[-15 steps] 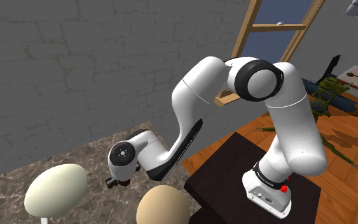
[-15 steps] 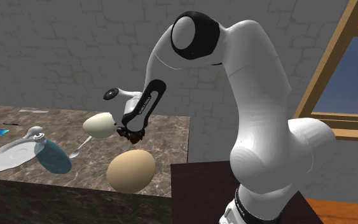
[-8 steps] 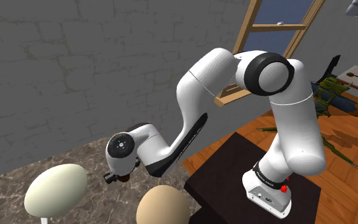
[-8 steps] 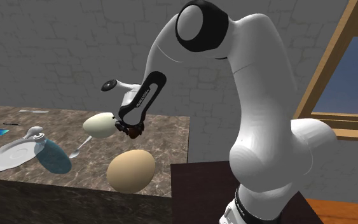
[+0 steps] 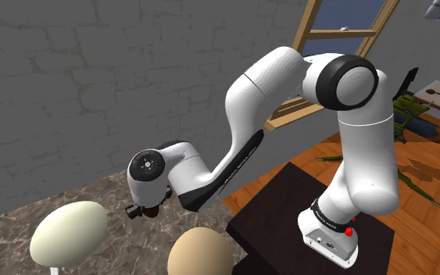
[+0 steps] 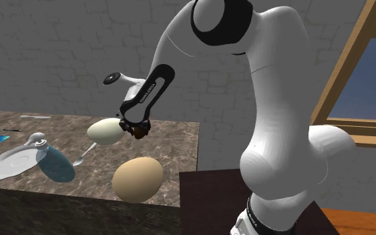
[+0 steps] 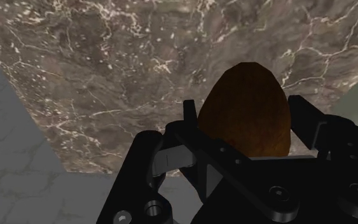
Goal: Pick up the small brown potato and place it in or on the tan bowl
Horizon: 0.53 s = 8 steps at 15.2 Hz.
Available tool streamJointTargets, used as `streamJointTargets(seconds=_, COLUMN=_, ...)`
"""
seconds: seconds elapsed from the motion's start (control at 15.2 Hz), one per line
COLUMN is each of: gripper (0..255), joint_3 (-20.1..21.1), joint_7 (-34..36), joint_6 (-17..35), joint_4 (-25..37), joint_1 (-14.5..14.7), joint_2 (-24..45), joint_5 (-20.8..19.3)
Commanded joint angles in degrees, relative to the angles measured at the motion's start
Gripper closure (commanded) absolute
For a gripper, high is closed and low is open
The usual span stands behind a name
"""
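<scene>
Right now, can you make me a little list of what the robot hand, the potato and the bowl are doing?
gripper: shut on the potato, up in the air above the counter
potato: brown, egg-shaped, clasped in the gripper
tan bowl: sitting on the counter, lower than the gripper
counter: dark brown, marbled
task so far: potato picked up, not yet in the tan bowl

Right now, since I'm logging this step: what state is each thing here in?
Potato: clasped in the jaws, held clear of the counter.
Jaws: shut on the potato.
Tan bowl: resting on the counter, without the potato.
Blue glass: tilted, against the white plate.
</scene>
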Motion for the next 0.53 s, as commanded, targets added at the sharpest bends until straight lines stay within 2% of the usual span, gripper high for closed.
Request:
streamJointTargets(seconds=0.0, gripper=255, joint_3=0.69, joint_7=-0.87, joint_6=-0.69, joint_4=-0.14, joint_1=-0.48, joint_2=-1.05, joint_5=1.05)
streamJointTargets(seconds=0.46, gripper=255, joint_3=3.15, joint_7=-4.12, joint_6=-3.27, joint_4=-0.46, joint_1=-2.28, joint_2=-4.96, joint_5=4.99)
